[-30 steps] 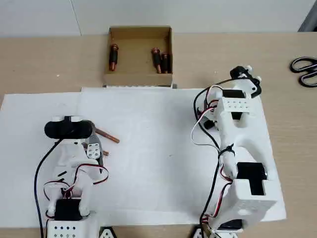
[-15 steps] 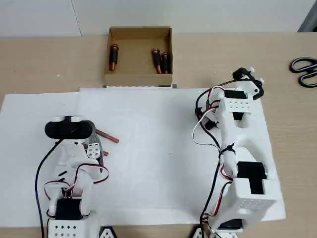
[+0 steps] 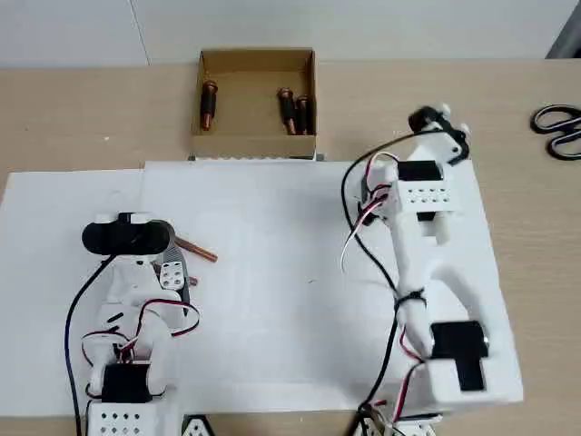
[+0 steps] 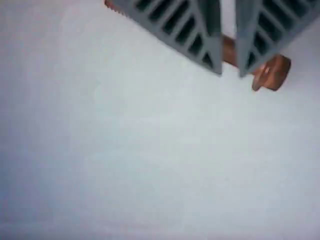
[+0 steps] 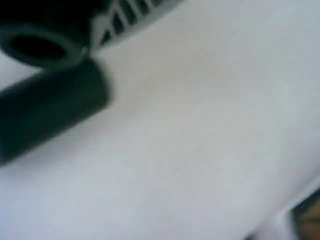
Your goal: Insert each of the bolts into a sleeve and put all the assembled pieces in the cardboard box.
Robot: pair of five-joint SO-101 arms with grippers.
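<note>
Three assembled pieces in box on desk | bolt on paper, crossing beneath left end effector, jaws nearly closed, a slit apart | sleeve beside right end effector, state cannot be told

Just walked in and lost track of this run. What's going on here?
The left gripper is nearly closed just above a copper bolt on the white paper. The right gripper is at the paper's far edge with a black sleeve at it. Three assembled pieces lie in the cardboard box; this bolt is not yet sleeved.
</note>
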